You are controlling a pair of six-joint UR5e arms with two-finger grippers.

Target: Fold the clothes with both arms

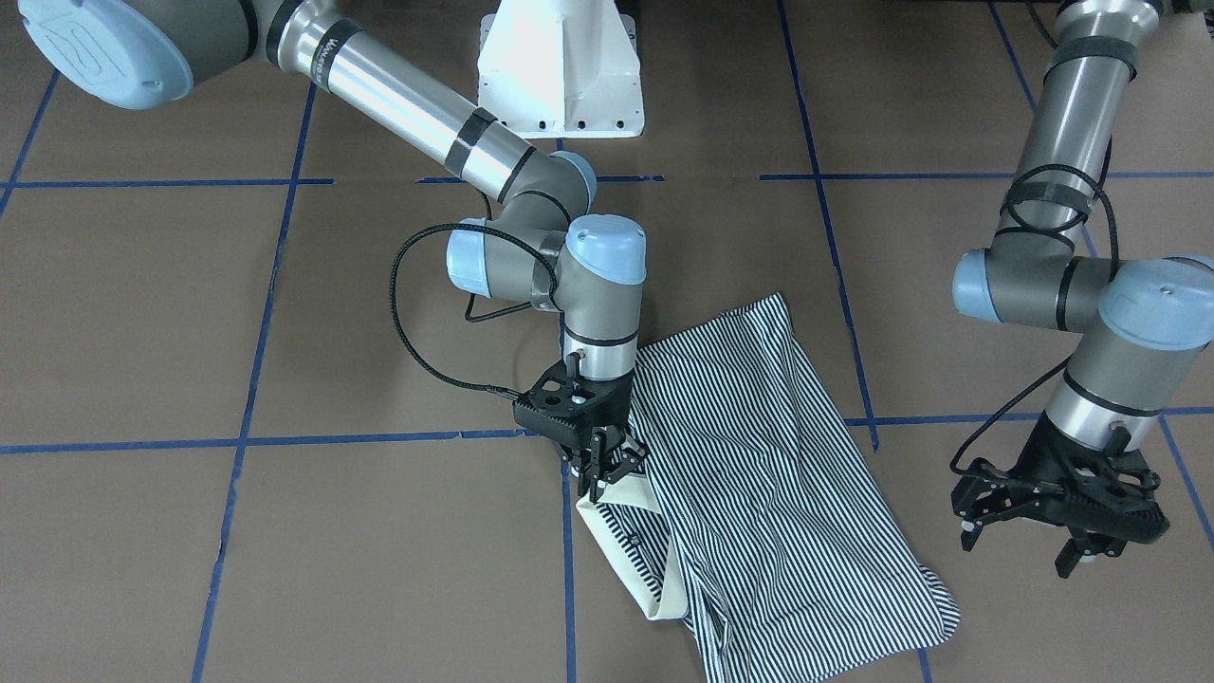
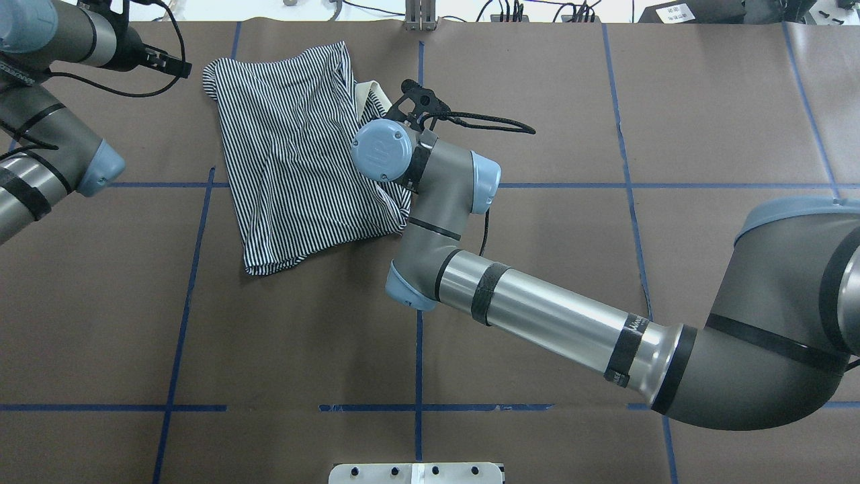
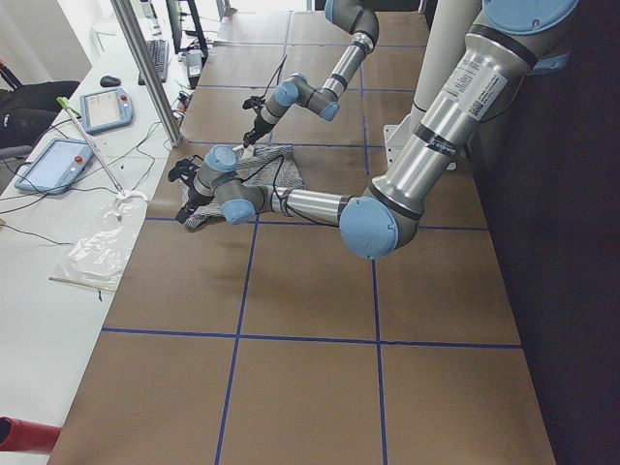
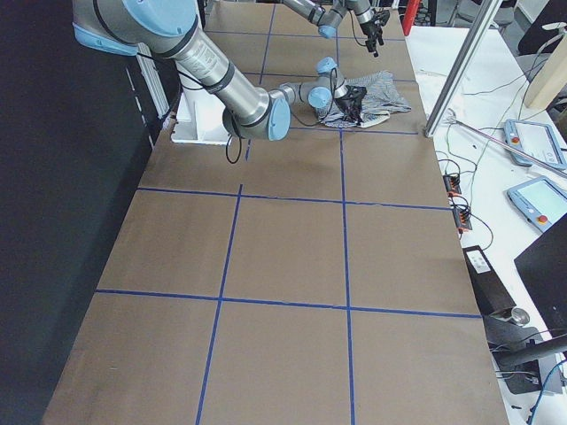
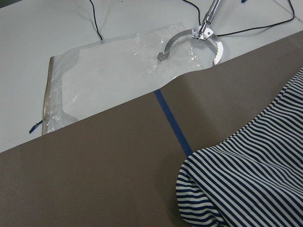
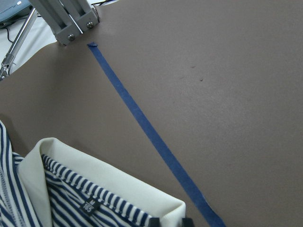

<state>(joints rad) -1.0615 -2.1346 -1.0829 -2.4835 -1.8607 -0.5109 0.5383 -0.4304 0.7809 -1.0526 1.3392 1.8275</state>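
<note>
Black two-finger right gripper (image 1: 599,484): points down, tips on the upper edge of the cream collar (image 1: 626,545). The fingers stand close together. In the right wrist view two dark tips sit either side of the collar's corner at the bottom edge, but I cannot tell whether they pinch the fabric.

Black two-finger left gripper (image 1: 1017,555): fingers spread apart, nothing between them. It hangs over bare table, just beside the shirt's edge and not touching it.

Navy-and-white thin-striped short-sleeved polo shirt (image 1: 759,474): lies flat and wrinkled on the brown paper-covered table (image 1: 142,313), on the side far from the robot. The collar end is toward the right gripper. A tiny dark label shows inside the collar in the right wrist view.

Silver-grey right arm (image 2: 537,316): reaches across the table centre, its wrist over the shirt's edge. Silver-grey left arm (image 1: 1072,142): bent downward, well apart from the right arm.

Blue tape lines (image 1: 247,441) make a grid on the paper; one runs under the shirt.

Left wrist view: a clear plastic bag (image 5: 118,80) on the white surface past the table's edge.
</note>
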